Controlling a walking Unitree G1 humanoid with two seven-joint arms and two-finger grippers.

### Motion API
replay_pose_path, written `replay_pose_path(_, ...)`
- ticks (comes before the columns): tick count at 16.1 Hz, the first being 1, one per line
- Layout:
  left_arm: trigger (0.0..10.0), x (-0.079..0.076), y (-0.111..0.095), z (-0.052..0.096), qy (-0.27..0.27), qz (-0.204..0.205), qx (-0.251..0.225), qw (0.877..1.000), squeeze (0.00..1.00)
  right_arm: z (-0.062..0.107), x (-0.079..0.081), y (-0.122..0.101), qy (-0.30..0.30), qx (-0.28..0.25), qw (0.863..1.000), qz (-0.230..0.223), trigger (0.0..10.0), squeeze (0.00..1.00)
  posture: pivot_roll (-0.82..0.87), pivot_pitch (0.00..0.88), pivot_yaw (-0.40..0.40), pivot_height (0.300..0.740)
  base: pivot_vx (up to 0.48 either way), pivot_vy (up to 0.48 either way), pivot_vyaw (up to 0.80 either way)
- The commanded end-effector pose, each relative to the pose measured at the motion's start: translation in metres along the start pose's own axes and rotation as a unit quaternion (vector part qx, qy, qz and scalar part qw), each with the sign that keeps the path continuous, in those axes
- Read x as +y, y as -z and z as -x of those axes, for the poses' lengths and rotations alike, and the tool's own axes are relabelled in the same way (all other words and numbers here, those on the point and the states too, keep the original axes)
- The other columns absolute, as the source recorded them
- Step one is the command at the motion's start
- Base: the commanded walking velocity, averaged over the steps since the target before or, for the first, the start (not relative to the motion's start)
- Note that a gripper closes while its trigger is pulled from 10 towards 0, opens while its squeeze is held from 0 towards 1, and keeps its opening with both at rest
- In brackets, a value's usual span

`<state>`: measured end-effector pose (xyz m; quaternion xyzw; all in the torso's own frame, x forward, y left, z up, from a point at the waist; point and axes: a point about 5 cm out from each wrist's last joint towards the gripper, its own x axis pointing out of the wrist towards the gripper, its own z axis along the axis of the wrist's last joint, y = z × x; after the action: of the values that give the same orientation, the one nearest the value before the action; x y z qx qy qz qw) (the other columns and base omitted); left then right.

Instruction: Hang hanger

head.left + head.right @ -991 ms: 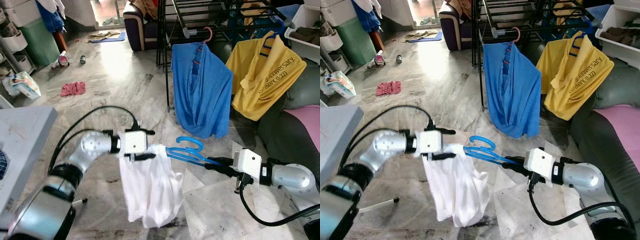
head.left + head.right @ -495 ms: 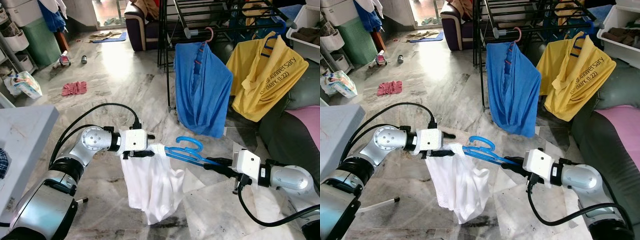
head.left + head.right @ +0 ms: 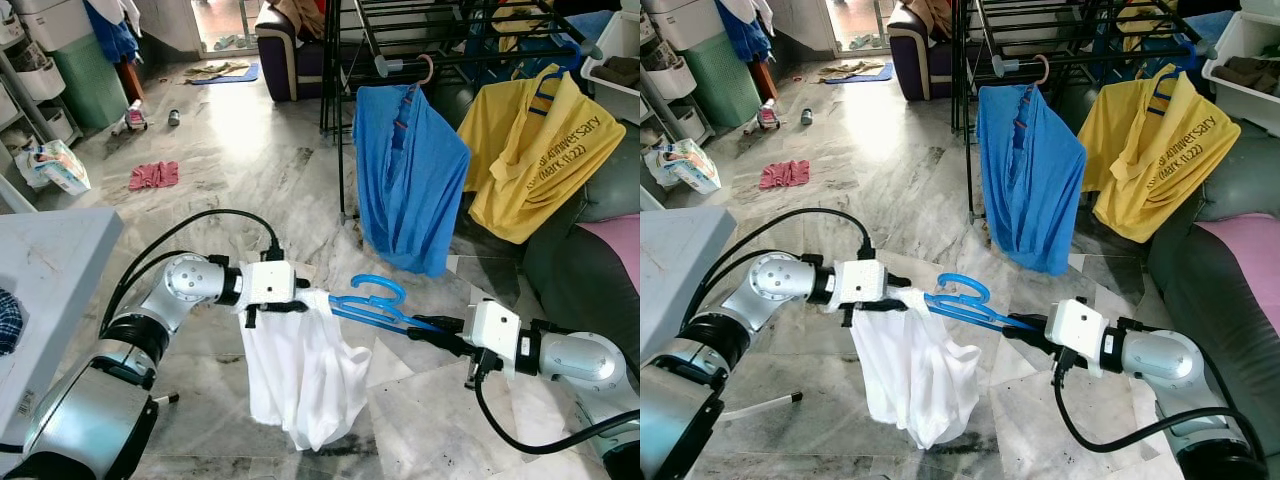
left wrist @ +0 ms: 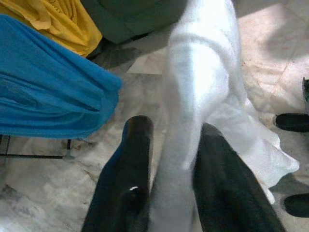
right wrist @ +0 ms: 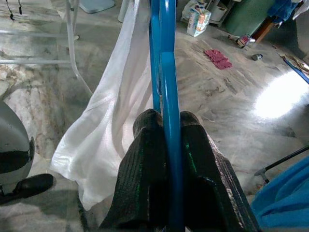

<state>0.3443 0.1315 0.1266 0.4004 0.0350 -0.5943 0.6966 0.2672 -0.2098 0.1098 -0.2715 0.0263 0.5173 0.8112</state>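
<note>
Two grippers share one load: blue hanger (image 3: 372, 300) held level above floor, white shirt (image 3: 300, 375) draped off its left end. Right gripper (image 3: 425, 328) clamped on hanger's right end; left gripper (image 3: 300, 307) pinched on shirt at the hanger's left end. Little change over last second: left arm drawn in slightly, shirt hangs straighter. Drying rack (image 3: 450, 40) well apart, blue shirt (image 3: 408, 185) and yellow shirt (image 3: 530, 150) already up. Judgement: hanging not begun, lift and approach remain.

Bright daylight glares on floor (image 3: 235, 125); wrist views blurred.
</note>
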Motion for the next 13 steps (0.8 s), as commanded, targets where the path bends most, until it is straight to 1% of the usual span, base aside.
replay_pose_path(1, 0.0, 0.005, -0.002, 0.001, 0.01, -0.007, 0.008, 1.0, 0.0, 0.002, -0.003, -0.004, 0.013, -0.014, 1.0, 0.011, 10.0, 0.0, -0.06, 0.028, 0.08, 0.74, 0.0, 0.0, 0.0)
replay_pose_path(3, 0.0, 0.005, -0.003, 0.001, 0.017, -0.005, 0.008, 1.0, 0.0, 0.002, -0.004, -0.004, 0.012, -0.013, 1.0, 0.012, 10.0, 0.0, -0.06, 0.026, 0.08, 0.74, 0.0, 0.0, 0.0)
replay_pose_path(5, 0.0, 0.003, -0.001, 0.002, 0.032, 0.007, 0.009, 0.999, 0.0, 0.002, -0.005, -0.004, 0.009, -0.01, 1.0, 0.016, 10.0, 0.0, -0.06, 0.022, 0.078, 0.74, 0.0, 0.0, 0.0)
replay_pose_path(8, 0.0, 0.002, 0.0, 0.004, 0.052, 0.014, 0.013, 0.998, 0.0, 0.0, -0.007, -0.004, 0.008, -0.01, 1.0, 0.019, 10.0, 0.0, -0.05, 0.018, 0.079, 0.74, 0.0, 0.0, 0.0)
replay_pose_path(9, 0.0, -0.001, 0.002, 0.006, 0.074, 0.022, 0.019, 0.997, 0.0, -0.003, -0.008, -0.005, 0.006, -0.011, 1.0, 0.025, 10.0, 0.0, -0.05, 0.019, 0.081, 0.74, 0.0, 0.0, 0.0)
replay_pose_path(10, 0.0, -0.001, 0.003, 0.006, 0.073, 0.025, 0.017, 0.997, 0.0, -0.003, -0.008, -0.005, 0.003, -0.011, 1.0, 0.026, 10.0, 0.0, -0.05, 0.019, 0.082, 0.74, 0.0, 0.0, 0.0)
replay_pose_path(13, 0.0, -0.005, 0.005, 0.007, 0.092, 0.04, 0.019, 0.995, 0.0, -0.005, -0.008, -0.004, -0.001, -0.01, 1.0, 0.023, 10.0, 0.0, -0.04, 0.019, 0.082, 0.74, 0.0, 0.0, 0.0)
